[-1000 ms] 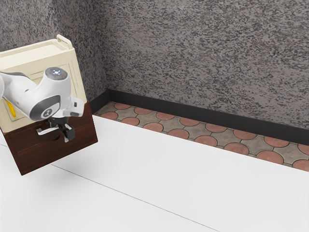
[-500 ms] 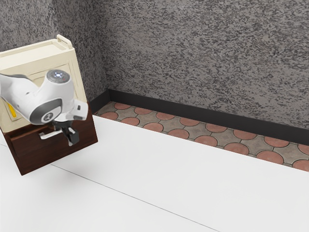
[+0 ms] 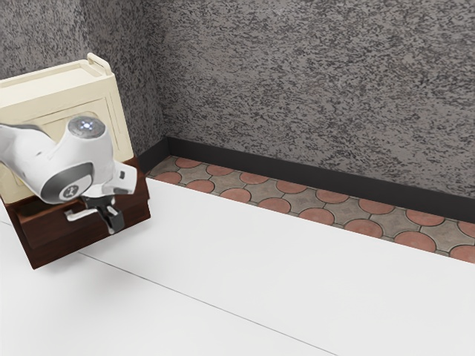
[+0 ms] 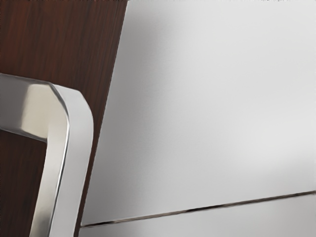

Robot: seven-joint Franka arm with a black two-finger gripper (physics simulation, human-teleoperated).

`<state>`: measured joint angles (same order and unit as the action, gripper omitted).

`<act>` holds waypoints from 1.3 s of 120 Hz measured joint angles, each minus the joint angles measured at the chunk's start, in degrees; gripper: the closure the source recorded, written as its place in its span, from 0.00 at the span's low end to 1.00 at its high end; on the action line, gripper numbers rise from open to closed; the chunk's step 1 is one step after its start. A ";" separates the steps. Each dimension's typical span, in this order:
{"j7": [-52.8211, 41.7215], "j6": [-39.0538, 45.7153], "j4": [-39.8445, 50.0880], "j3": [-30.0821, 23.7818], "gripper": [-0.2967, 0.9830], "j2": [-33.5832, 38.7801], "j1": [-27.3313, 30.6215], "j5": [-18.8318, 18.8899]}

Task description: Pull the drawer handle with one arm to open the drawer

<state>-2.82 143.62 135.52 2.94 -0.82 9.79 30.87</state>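
At nine o'clock in the exterior view stands the cabinet (image 3: 31,104), cream above and dark wood below. Its drawer (image 3: 46,229) is in that lower part, a little toward eight, and its front seems to stand partly out from the body. I judge it rigid and of moderate weight, likely to run easily if drawn square and to bind if dragged askew.

Next rightward comes the handle (image 3: 77,216), on the drawer's front, a bright, squared metal bar. It looks hard and smooth, so it should bear a firm pull without bending — though a light hold could slide along it. The straight run between its bends is the place to take hold, as near its middle as can be managed; the corner would invite a twist.

The gripper (image 3: 113,222) is close by, with the visible end of the bar at about ten o'clock from it. I cannot tell whether its jaws are clasping the bar or merely placed about it. The next pull should go evenly outward, toward roughly five o'clock in the exterior view, over the white table (image 3: 260,289) — a sideways drift might let the bar slip away.
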 joint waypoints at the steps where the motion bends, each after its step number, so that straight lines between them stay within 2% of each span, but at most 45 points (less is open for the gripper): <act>1: 0.04 0.04 0.09 -0.08 0.23 0.04 0.05 0.01; 42: 1.82 0.90 3.01 -3.00 0.24 2.57 1.70 -0.07; 67: 3.03 1.00 5.19 -4.69 0.28 5.30 -0.35 -0.32; 100: 4.72 1.14 7.72 -5.50 0.25 7.40 -1.11 -0.41; 144: 7.20 2.13 9.84 -6.92 0.24 9.65 -1.20 -0.48; 156: 7.71 2.67 9.97 -6.97 0.24 9.82 -1.19 -1.53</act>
<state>4.89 146.29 145.50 -4.03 9.00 8.60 29.34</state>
